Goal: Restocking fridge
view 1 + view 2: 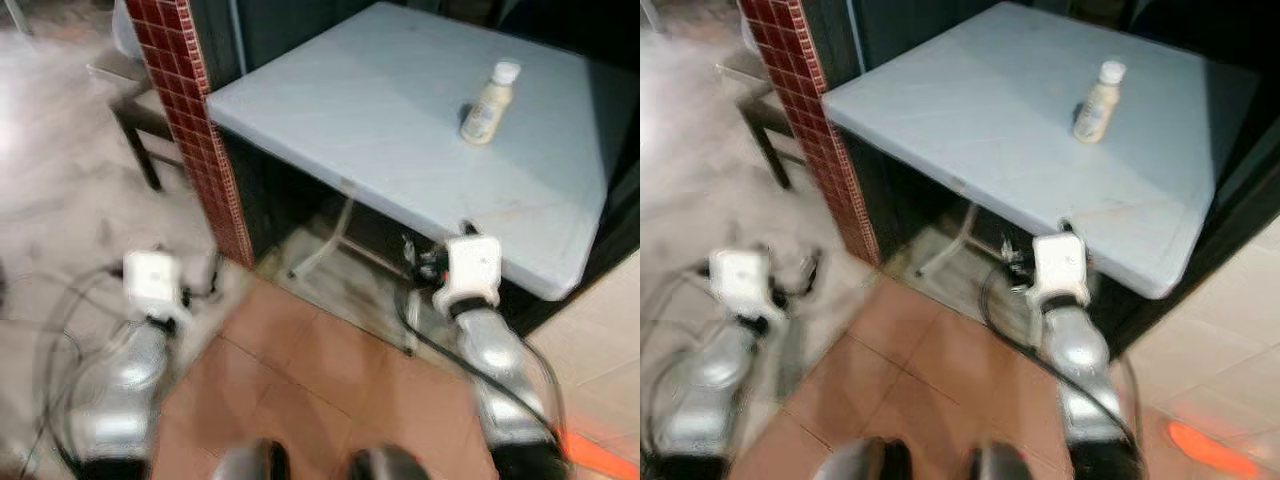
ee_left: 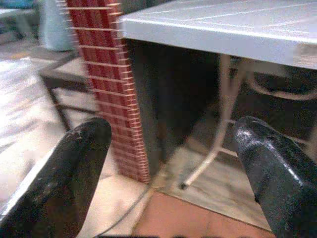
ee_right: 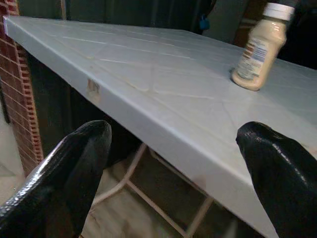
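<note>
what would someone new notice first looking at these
Most likely the lone cream-coloured bottle with a white cap, standing upright toward the far side of the pale folding table. Next, the red-tiled pillar at the table's left corner, running down to the floor. In the foreground both arms are held low short of the table, the right gripper open just before its near edge and the left gripper open facing the pillar.

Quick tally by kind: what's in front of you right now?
Bottle: 1, cream with a white cap, standing on the table
Table: 1, pale grey
Tiled pillar: 1, red
Chair: 1, partly seen
Total: 4
</note>
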Controlling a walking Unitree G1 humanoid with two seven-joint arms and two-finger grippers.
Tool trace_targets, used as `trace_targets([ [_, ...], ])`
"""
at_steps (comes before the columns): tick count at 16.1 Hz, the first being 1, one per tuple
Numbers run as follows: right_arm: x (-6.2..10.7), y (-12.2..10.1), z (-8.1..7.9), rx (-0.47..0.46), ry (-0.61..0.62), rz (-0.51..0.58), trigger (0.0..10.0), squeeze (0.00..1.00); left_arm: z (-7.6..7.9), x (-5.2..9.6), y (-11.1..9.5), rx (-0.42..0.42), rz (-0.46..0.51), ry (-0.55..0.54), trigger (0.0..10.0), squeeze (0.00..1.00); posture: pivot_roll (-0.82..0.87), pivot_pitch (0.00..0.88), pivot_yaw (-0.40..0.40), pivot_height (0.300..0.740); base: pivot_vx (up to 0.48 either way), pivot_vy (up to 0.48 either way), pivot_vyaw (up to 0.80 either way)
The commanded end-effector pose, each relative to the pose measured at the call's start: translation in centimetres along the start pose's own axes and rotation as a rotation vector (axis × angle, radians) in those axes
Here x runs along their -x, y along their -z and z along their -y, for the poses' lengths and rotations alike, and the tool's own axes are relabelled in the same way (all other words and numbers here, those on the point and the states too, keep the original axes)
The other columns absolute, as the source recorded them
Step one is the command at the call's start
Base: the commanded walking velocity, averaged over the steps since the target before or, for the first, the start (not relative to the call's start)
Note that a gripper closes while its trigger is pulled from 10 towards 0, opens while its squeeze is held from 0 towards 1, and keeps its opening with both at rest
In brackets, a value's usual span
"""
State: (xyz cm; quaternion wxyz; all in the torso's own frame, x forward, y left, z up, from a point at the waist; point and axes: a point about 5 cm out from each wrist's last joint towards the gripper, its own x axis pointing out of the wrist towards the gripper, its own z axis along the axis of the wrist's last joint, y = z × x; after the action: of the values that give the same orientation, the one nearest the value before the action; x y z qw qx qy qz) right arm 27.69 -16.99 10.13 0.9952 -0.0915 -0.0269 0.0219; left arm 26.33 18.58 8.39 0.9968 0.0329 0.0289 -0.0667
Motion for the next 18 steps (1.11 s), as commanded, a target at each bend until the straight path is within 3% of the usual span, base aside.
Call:
trace_targets([
  [1,-0.1,-0.2,0.0,-0.003,0.011,0.003,10.0,0.00,-0.3,-0.1,-0.6,-0.019,0.016,-0.012,10.0,0.00,0.00,0.030,0.003,0.740,0.000,0.000,-0.80],
  [5,0.0,-0.2,-0.7,-0.021,-0.005,0.008,10.0,0.00,-0.2,0.9,-0.1,-0.029,0.015,-0.059,10.0,0.00,0.00,0.027,0.029,0.740,0.000,0.000,-0.20],
  [8,0.1,-0.1,-0.3,-0.022,0.013,0.003,10.0,0.00,0.3,1.3,0.2,-0.016,0.010,-0.069,10.0,0.00,-0.01,0.011,0.033,0.740,0.000,0.000,0.00],
  [18,0.1,0.0,-0.1,-0.010,0.025,0.003,10.0,0.00,0.7,0.8,0.2,-0.018,0.017,-0.051,10.0,0.00,-0.02,0.000,0.044,0.740,0.000,0.000,0.00],
])
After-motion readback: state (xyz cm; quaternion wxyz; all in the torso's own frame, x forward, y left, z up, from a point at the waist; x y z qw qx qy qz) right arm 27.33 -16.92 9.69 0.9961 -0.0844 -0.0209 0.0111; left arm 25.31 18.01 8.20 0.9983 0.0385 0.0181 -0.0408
